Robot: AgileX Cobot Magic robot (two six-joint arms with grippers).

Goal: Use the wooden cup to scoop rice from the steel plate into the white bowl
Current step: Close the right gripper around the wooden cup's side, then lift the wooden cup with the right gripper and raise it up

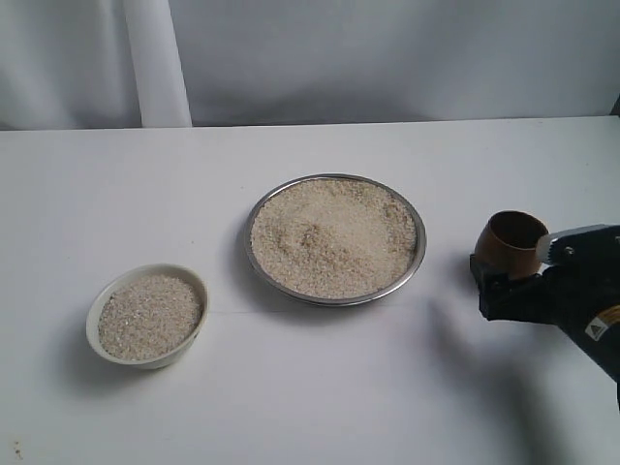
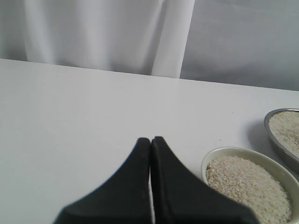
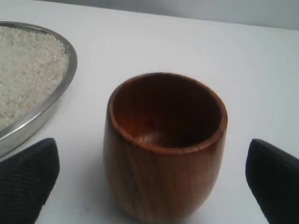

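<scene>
**A:** Which step is this?

**B:** The pick-up, I'd say. The right gripper has its jaws wide apart, one on each side of the wooden cup, with table showing in both gaps. Nothing is gripped yet.

**A:** Where does the cup stand?

**B:** Upright on the right part of the table, mouth up, and it looks empty inside. It is near the steel plate but not touching it.

**A:** And the other pincer?

**B:** The left gripper has its fingers pressed together on nothing, over the left part of the table, near the white bowl.

**A:** What does the next move call for?

**B:** Probably closing squarely on the cup's belly. It is barrel-shaped, so a high or low pinch could let it slip or tip. After that it has to be lifted and carried over the plate's raised rim into the rice, which is heaped almost to the rim.

**A:** Is there room to move?

**B:** Plenty. There is a bare strip between cup and plate and another bare stretch from the plate to the bowl, which sits toward the front-left corner. The bowl already holds a good fill of grain, so a careless pour may spill. The cup has plenty of table behind it and to its right, so a nudge outward is little risk there.
</scene>
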